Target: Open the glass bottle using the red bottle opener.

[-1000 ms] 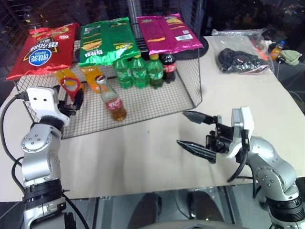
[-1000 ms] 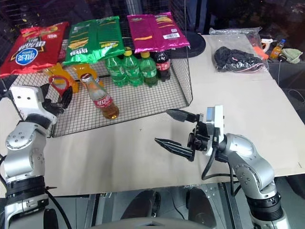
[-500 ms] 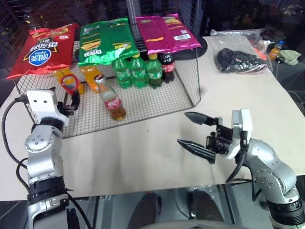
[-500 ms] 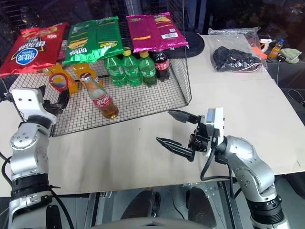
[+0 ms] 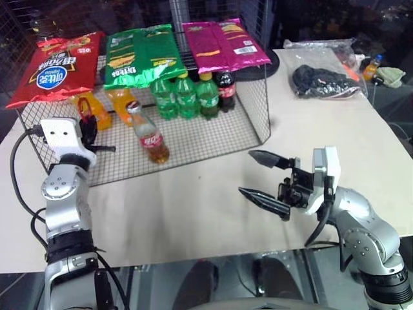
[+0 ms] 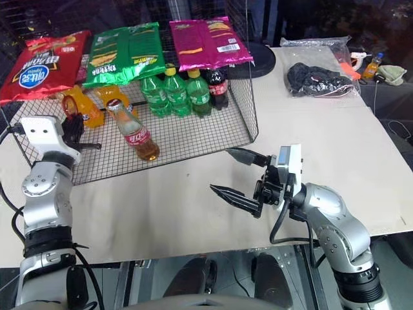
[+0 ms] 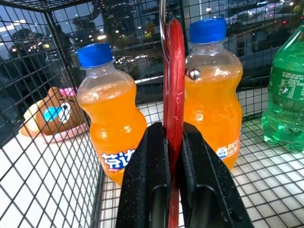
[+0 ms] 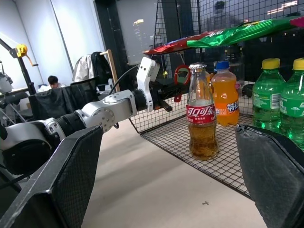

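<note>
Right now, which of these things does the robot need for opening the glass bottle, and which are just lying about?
For the job:
glass bottle, standing in the wire basket
red bottle opener, clamped in the left gripper
right gripper, open

Lying about:
orange soda bottles
green bottles
cola bottle
snack bags
plastic bag

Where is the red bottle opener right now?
The red bottle opener is clamped edge-on in the left gripper, at the wire basket's left end, just in front of the two orange soda bottles.
</note>
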Motion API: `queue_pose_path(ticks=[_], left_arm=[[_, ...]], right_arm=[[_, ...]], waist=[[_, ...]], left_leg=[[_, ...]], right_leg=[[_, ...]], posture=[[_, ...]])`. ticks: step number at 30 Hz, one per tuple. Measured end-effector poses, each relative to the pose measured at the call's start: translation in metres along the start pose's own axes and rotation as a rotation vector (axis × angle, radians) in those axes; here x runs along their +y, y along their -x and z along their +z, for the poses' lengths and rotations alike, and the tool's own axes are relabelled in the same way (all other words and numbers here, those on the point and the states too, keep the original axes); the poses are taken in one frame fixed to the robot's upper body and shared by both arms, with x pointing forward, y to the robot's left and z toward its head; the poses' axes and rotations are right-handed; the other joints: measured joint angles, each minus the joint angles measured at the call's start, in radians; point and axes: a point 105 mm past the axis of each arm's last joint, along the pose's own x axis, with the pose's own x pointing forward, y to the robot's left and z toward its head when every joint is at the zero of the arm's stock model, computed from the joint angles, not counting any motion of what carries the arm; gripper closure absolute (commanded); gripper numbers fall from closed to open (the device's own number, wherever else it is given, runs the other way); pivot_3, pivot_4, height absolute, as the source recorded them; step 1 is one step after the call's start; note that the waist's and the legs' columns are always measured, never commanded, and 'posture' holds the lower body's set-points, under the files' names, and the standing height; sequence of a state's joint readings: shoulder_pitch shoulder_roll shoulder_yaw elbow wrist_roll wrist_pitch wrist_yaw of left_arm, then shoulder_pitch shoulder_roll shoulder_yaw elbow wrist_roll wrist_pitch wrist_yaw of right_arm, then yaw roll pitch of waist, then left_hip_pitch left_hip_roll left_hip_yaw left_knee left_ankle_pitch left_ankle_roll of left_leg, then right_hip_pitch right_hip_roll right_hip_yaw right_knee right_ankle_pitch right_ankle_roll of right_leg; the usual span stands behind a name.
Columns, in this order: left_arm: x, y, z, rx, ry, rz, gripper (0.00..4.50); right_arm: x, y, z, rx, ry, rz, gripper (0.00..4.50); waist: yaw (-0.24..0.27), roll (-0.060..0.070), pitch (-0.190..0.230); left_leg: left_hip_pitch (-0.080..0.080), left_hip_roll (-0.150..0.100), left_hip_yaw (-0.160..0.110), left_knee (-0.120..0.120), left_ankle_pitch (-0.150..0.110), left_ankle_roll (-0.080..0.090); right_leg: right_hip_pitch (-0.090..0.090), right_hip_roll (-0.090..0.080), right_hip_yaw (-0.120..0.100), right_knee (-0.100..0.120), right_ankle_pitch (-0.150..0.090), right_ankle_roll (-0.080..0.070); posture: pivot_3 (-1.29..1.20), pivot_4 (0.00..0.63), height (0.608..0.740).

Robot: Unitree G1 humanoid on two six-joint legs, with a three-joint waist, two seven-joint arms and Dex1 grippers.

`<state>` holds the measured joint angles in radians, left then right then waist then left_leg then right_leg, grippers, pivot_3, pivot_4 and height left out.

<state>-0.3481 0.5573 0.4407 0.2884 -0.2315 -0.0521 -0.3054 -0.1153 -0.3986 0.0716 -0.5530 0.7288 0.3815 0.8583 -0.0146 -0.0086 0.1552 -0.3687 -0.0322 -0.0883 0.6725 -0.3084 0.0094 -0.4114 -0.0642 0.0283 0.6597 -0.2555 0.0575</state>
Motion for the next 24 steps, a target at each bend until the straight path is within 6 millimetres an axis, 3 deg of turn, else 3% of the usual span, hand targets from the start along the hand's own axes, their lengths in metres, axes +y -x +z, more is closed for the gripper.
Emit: queue_pose_path(ticks=[10, 24], left_arm=[[-0.006, 0.004, -0.001, -0.011, 0.081, -0.011, 4.39], [-0.026, 0.025, 0.022, -0.07, 0.378, -0.155, 4.39]], right_arm=[[0.003, -0.005, 0.008, -0.031, 0.017, 0.026, 0.0], [0.003, -0.006, 0.01, -0.031, 0.023, 0.041, 0.0]], waist=[[0.001, 0.0, 0.0], [0.005, -0.001, 0.0]], left_leg=[[0.0, 0.0, 0.0, 0.0, 0.0, 0.0], [-0.002, 0.0, -0.001, 0.002, 0.0, 0.0]], right_leg=[[0.0, 0.0, 0.0, 0.0, 0.0, 0.0], [0.0, 0.0, -0.001, 0.0, 0.0, 0.0]], posture=[[0.0, 0.15, 0.74], [0.0, 0.15, 0.74]])
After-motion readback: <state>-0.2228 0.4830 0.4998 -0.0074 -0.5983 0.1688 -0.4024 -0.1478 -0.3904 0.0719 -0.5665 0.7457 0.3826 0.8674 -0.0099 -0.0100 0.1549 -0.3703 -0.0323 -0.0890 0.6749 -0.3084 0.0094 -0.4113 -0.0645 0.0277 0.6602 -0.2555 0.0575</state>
